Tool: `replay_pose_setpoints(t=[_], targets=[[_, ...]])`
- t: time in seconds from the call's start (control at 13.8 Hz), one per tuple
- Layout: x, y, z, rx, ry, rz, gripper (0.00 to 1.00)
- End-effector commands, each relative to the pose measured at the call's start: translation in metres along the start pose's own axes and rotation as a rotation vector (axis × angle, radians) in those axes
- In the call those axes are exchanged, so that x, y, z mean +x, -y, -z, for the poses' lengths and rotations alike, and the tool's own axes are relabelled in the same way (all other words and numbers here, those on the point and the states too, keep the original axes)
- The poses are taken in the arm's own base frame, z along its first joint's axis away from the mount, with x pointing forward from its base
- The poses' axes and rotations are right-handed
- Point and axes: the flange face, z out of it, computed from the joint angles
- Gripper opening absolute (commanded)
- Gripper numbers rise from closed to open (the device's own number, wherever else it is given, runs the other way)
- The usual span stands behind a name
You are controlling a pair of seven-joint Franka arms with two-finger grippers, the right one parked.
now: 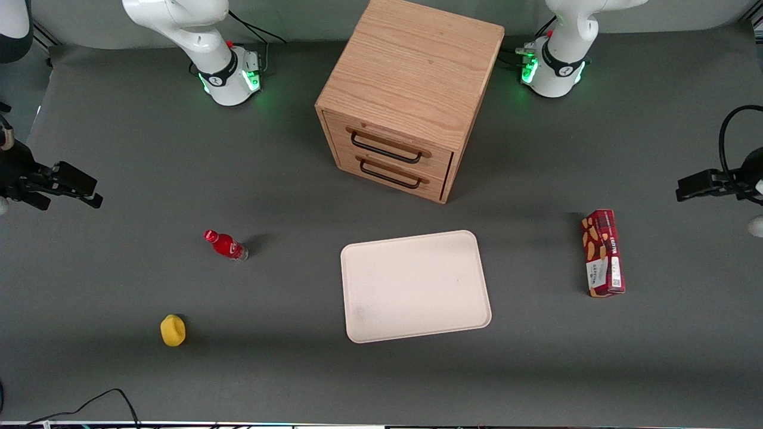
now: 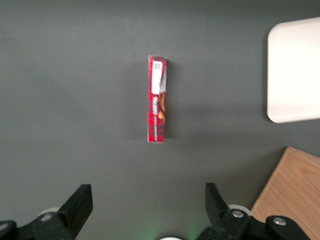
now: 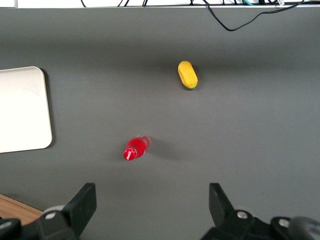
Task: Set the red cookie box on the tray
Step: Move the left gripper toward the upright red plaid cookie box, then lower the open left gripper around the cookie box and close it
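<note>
Pre-grasp: box not yet picked, tray [image 1: 415,286] bare.
Near to far: tray mid-bench; red cookie box [image 1: 603,252] lies flat toward the working arm's end, well apart from the tray. Claw [image 2: 148,202] hangs released above the box [image 2: 157,98]. Next move, likely: descend, straddle narrow width, close.

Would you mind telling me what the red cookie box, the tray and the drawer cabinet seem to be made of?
The red cookie box looks like printed cardboard: sharp folded edges, a white label patch. The tray appears to be matte cream plastic, though the look leaves that open. The drawer cabinet shows wood grain, with dark, possibly metal handles. The tool hangs open above the table, apart from the box.
</note>
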Motion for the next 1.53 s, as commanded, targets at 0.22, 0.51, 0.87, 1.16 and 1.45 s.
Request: replay_pose_setpoints(t=[0.22, 0.51, 0.87, 1.16, 1.45], targets=[[-0.069, 0.049, 0.059, -0.038, 0.038, -0.086, 1.00], [-0.004, 0.083, -0.006, -0.070, -0.002, -0.120, 1.00], [0.027, 0.094, -0.039, -0.065, -0.029, -0.028, 1.00], [0.099, 0.069, -0.141, -0.072, -0.010, -0.074, 1.00], [0.139, 0.033, -0.236, -0.064, -0.025, -0.101, 1.00]])
